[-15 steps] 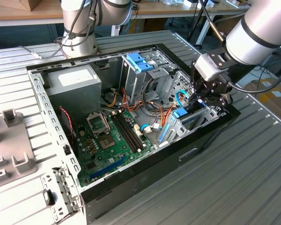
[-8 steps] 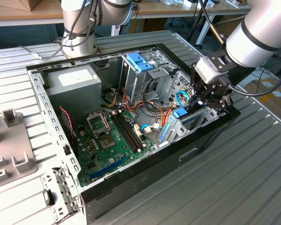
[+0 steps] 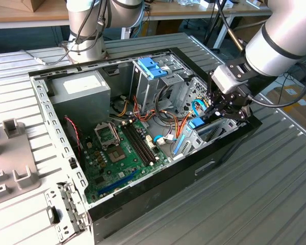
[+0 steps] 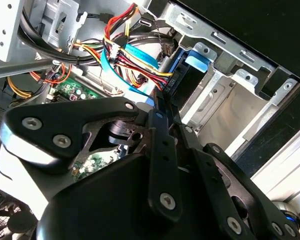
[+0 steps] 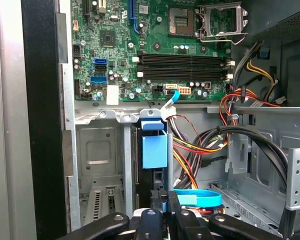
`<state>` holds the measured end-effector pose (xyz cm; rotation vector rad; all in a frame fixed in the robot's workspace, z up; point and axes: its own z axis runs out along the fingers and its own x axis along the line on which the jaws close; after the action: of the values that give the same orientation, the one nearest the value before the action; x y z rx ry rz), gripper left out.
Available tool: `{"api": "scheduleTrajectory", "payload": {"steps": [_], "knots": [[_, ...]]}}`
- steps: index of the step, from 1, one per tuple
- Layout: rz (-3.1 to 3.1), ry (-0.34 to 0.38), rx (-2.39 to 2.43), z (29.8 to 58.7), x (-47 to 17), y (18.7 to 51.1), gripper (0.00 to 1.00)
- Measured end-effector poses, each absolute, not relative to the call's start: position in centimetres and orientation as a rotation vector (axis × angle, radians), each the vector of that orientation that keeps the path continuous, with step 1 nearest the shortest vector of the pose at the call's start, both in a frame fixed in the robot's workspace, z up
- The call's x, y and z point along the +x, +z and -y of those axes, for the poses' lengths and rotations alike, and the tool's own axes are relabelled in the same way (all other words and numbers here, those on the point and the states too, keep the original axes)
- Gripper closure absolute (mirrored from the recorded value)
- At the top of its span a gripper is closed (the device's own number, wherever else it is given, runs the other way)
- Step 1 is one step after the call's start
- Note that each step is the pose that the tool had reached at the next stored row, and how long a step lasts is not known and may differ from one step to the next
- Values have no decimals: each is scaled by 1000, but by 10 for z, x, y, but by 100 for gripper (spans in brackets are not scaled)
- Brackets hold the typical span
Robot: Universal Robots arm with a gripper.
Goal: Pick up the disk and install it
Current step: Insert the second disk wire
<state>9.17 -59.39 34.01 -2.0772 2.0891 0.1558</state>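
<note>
The end effector (image 3: 214, 113) reached into the open computer case (image 3: 143, 189) on the worktop (image 3: 255, 194); its fingers (image 5: 162, 200) were clenched on the disk (image 5: 154, 150), standing on edge in the metal bay (image 5: 97, 155) beside the motherboard (image 5: 155, 50).

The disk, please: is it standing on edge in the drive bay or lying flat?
On edge. In the first wrist view the disk stands narrow in the metal bay, its blue rail facing the camera, with the gripper at its end.

lab/workshop | ribbed metal bench (image 3: 275, 173) | open PC case (image 3: 143, 199) | wood desks behind (image 3: 20, 13)
</note>
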Motion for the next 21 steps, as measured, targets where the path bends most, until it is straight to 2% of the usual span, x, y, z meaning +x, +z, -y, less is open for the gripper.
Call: {"api": "scheduleTrajectory", "payload": {"steps": [5,6,7,8,19,20,21], "knots": [[-2089,156,-2077,594,92,340,82],[-2089,156,-2077,594,92,340,76],[-2089,156,-2077,594,92,340,76],[-2089,156,-2077,594,92,340,70],[-2079,176,-2066,594,92,355,70],[-2076,182,-2062,594,92,355,71],[-2072,189,-2059,594,92,355,78]]}}
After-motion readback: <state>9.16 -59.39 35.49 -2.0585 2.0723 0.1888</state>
